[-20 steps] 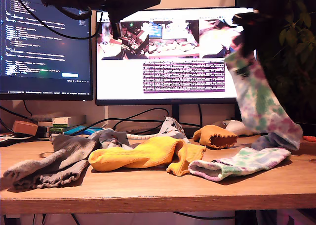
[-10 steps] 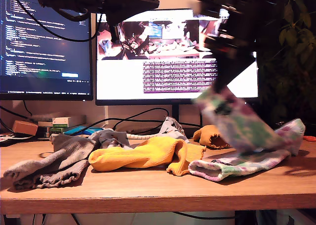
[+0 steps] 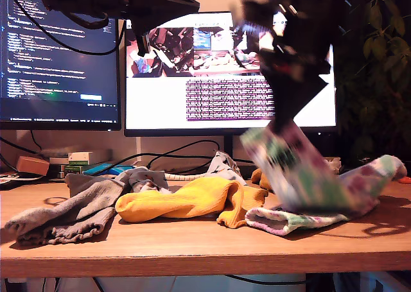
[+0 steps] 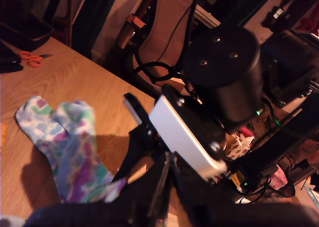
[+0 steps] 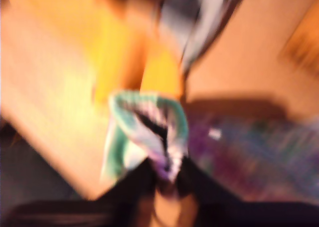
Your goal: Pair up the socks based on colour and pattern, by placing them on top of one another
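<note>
Blotched fuzzy sock (image 3: 292,167), pastel green/purple/white, hangs cuff-up from my second gripper (image 5: 167,174). Motion-blurred in the exterior view. Its lower end drapes onto the matching sock (image 3: 302,216), which lies flat on the wooden desk (image 3: 192,247) toward the exterior view's right. In the second wrist view the jaws are together on the cuff, dark fingers pinching bunched fabric. That view is heavily smeared.

Second arm (image 3: 298,54) comes down from the upper right of the exterior view, bent forward over the pair, black housing.

First wrist view shows the two blotched socks side by side and overlapping on wood grain, soft fleecy pile, rounded toes. It also shows the other arm's black cylindrical joint. My first gripper (image 4: 149,187) is dark at the frame edge; can't tell if its jaws are apart or together. Orange-handled scissors (image 4: 31,58) lie far off on the desk.

Mustard-yellow sock (image 3: 183,201) at centre, smooth knit, frilly cuff to the exterior view's right. A second mustard sock (image 3: 260,176) is behind it, mostly hidden. Grey ribbed socks (image 3: 70,208) crumpled at the exterior view's left. Pale grey-blue sock (image 3: 221,165) bunched behind the yellow one. Two lit monitors (image 3: 225,74) at the back.
</note>
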Robot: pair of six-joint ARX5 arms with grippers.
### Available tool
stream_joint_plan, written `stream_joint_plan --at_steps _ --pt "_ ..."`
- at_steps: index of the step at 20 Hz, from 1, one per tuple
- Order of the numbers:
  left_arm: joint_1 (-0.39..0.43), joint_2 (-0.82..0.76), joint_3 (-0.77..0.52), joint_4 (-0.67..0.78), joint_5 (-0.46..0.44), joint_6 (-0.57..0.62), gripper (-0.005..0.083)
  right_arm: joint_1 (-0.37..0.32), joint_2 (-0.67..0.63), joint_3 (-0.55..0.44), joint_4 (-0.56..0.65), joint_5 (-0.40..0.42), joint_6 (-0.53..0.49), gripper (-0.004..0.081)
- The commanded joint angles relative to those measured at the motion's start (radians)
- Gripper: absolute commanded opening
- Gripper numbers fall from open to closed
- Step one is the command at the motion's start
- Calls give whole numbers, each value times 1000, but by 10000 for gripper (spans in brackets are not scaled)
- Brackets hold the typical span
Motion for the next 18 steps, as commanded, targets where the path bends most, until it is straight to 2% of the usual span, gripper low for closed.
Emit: stream_joint_plan --at_steps 1,6,9,16,18 --pt "-1 15 0 1 8 15 5 5 11 -6 -11 -10 1 414" --pt "-1 15 0 -2 21 15 5 -3 10 1 -12 -3 30 436" --pt "-1 15 0 -6 21 15 5 -3 10 21 -96 -48 50 442" --pt "-1 15 0 -14 21 15 5 -11 1 169 -301 -47 108 442" --pt "-1 15 0 -23 21 15 5 -28 1 172 -327 -43 129 441"
